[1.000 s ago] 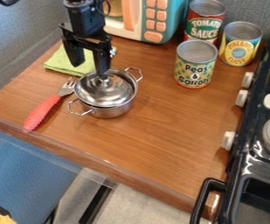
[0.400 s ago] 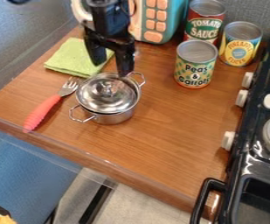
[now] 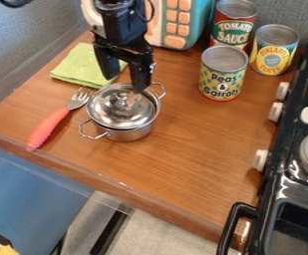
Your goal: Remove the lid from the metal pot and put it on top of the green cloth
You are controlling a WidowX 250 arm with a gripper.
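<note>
Silver metal is catching the light at left of centre: the lid (image 3: 105, 112) is sitting on the pot (image 3: 131, 134), its small knob (image 3: 122, 101) standing up. The green cloth (image 3: 81, 64) is lying flat on the counter (image 3: 196, 144), just beyond the pot towards the upper left. The step in hand is probably lining up on the knob; doing it well is meaning centring the gap over the knob, lowering until the tips are straddling it, then closing firmly and lifting straight up, so the lid isn't tilting or dragging the pot along. The black arm (image 3: 119, 22) is coming in from the top edge, and its hand (image 3: 123, 83) is pointing down beside the knob, on the far side. Its two fingers are standing well apart, holding nothing; whether the nearer tip is touching the lid, I cannot tell.
</note>
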